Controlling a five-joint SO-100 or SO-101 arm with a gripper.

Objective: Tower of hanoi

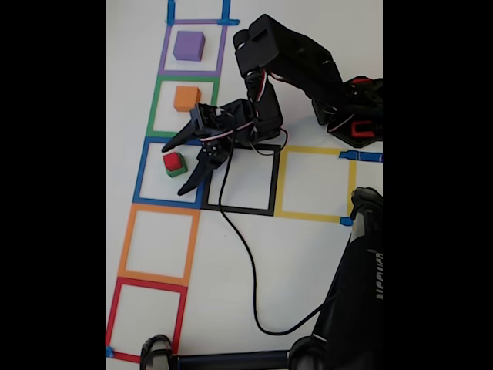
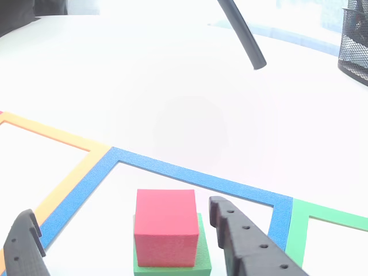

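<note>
A white bench (image 1: 308, 262) carries coloured tape squares. The purple cube (image 1: 189, 45) and orange cube (image 1: 186, 98) each sit in their own square. The red cube (image 2: 166, 225) rests on the green cube (image 2: 198, 265) inside the blue square (image 1: 143, 181), between the wide-spread claw (image 1: 174, 166) fingers, untouched.

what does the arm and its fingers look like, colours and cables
The arm is black plastic throughout, with chunky boxy segments and red accents near its base. A thin black cable trails from it across the white table. The gripper has two long, tapered black fingers; the close view shows a row of small holes along them.
</note>
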